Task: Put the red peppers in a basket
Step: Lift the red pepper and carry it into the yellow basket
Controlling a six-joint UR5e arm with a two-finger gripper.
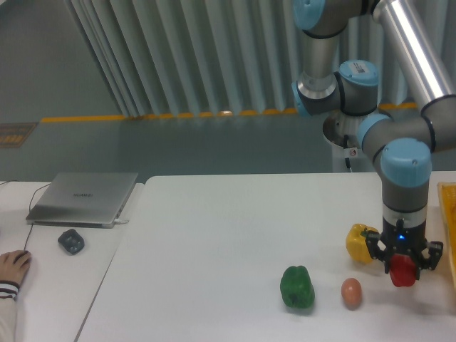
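Note:
The red pepper [402, 271] hangs a little above the white table [214, 249] at the right, and my gripper [402, 265] is shut on it from above. Only the pepper's lower half shows below the black fingers. The basket [450, 228] appears as a thin yellow-orange edge at the right border of the frame, just right of the gripper.
A yellow pepper [360, 242] sits just left of the gripper. A green pepper [297, 287] and an egg [350, 292] lie nearer the front. On the left are a laptop [84, 197], a small dark object [71, 241] and a person's hand [13, 267].

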